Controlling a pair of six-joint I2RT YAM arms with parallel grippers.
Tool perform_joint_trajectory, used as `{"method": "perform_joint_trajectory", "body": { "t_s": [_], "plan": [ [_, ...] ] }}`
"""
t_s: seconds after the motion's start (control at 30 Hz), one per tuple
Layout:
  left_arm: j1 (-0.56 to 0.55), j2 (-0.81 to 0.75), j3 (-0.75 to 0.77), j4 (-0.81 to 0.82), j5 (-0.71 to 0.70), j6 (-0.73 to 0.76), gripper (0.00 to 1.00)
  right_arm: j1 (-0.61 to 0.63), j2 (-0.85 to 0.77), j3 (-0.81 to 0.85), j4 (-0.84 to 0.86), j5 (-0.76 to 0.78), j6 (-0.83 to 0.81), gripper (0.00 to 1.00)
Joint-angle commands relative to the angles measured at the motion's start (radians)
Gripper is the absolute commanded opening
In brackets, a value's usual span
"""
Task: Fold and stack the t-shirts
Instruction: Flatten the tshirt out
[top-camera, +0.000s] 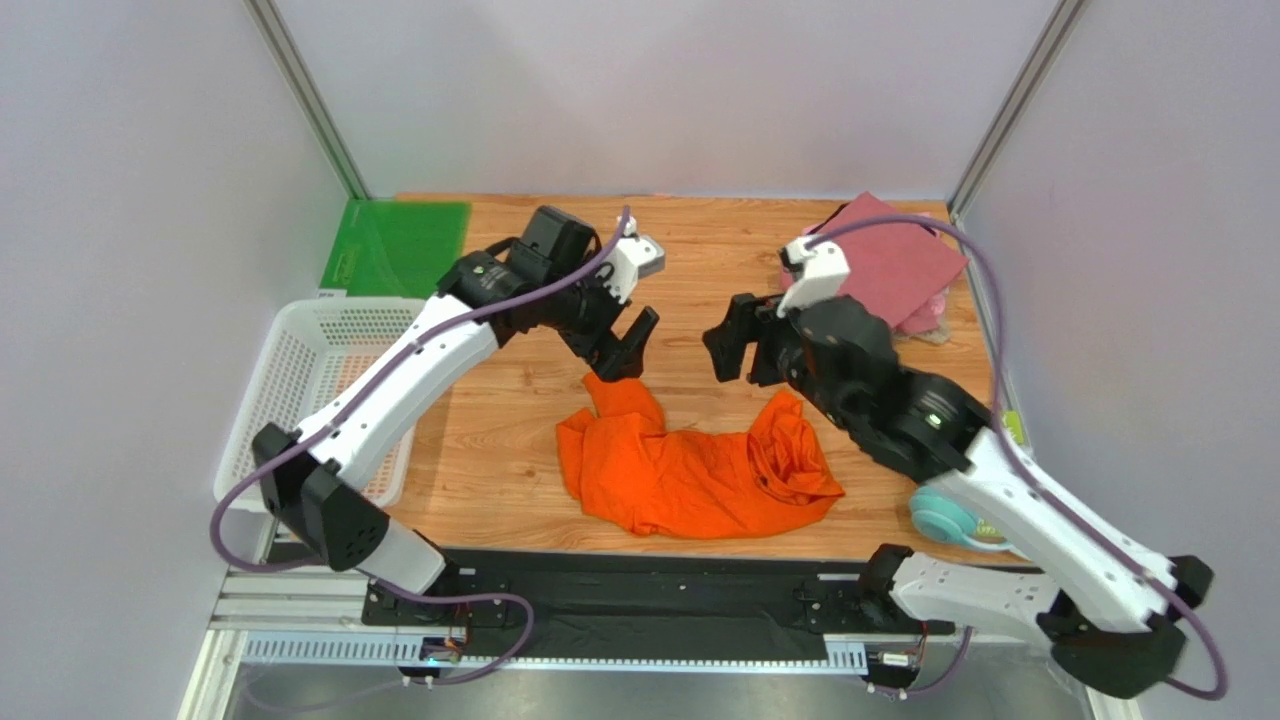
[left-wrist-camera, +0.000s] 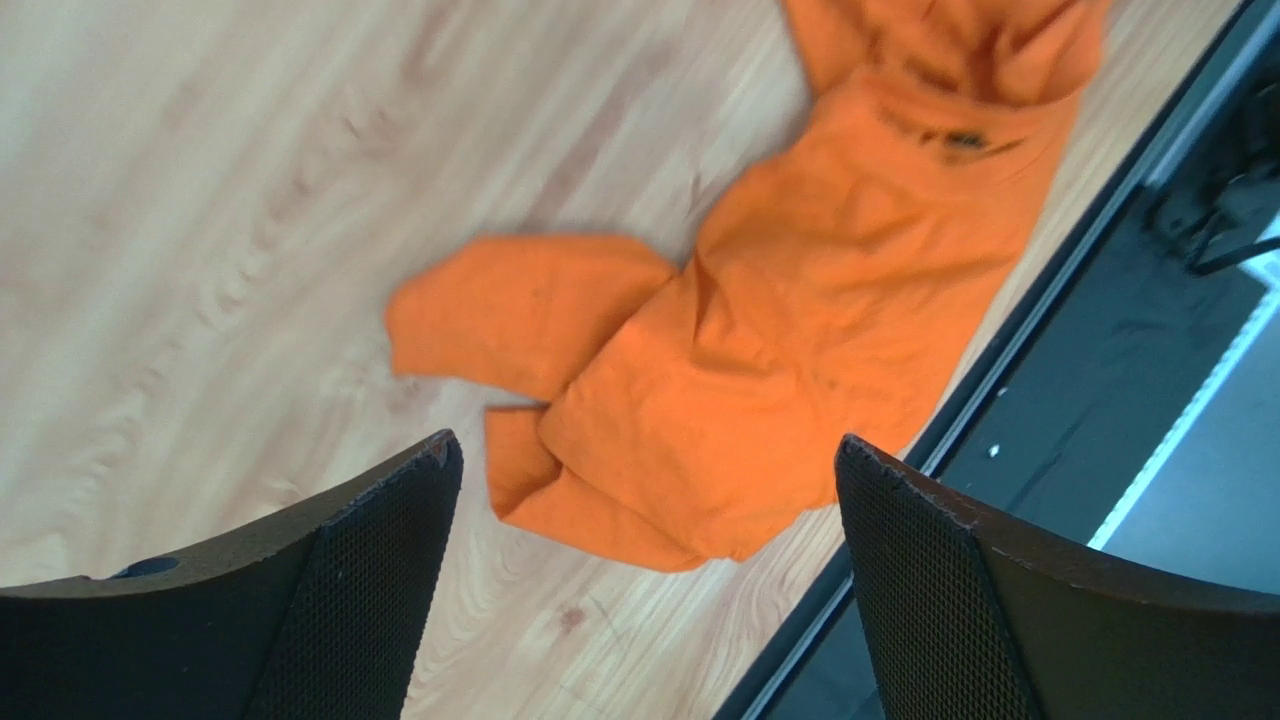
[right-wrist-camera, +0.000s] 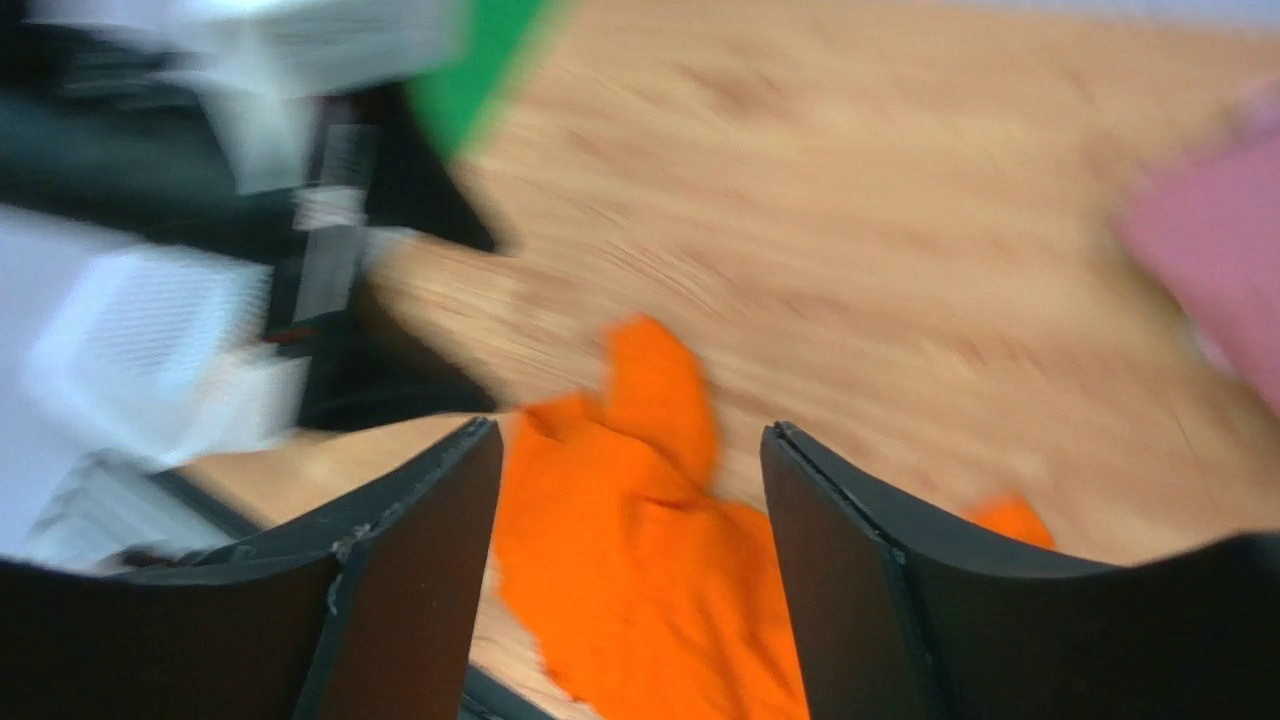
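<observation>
Orange shirt (top-camera: 691, 473) lies crumpled and unfolded on the wooden surface (top-camera: 496, 435), near the front edge between the two arms, with one sleeve poking toward the back; the maroon shirt (top-camera: 902, 258) sits folded flat at the far right corner, and a pink shirt (top-camera: 932, 312) peeps out at its near edge. By my reading the step in hand is spreading the orange shirt flat before any fold, and it is barely begun. For the next move each arm would need to come down on an outer edge on its own side, a sleeve or a hem, pinch a single layer and draw the cloth apart until it lies flat. The left fingers (left-wrist-camera: 346, 600) are spread wide, hanging above the shirt's left sleeve, holding and touching nothing. The right fingers (right-wrist-camera: 406, 585) stand apart at a middling gap above the shirt's right part, also bare of cloth, though that view is blurred
</observation>
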Motion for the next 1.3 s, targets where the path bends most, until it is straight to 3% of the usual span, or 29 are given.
{"method": "perform_joint_trajectory", "body": {
  "t_s": [0.0,0.23,0.43,0.6,1.27],
  "plan": [
    [0.051,0.077,-0.106,0.085,-0.015,-0.026,0.98,-0.259,0.084,-0.245,-0.103,-0.298,0.18,0.81],
    [0.102,0.085,-0.196,0.095,-0.008,-0.058,0.95,-0.46,0.118,-0.393,-0.019,-0.447,0.166,0.81],
    [0.114,0.061,-0.268,0.114,-0.028,-0.058,0.95,-0.465,0.13,-0.451,0.007,-0.497,0.19,0.79],
    [0.114,0.085,-0.299,0.132,-0.038,-0.07,0.94,-0.464,0.148,-0.517,0.062,-0.532,0.206,0.7],
    [0.116,0.171,-0.416,0.115,0.045,-0.107,0.89,-0.53,0.299,-0.565,0.196,-0.563,0.137,0.66]
  ]
}}
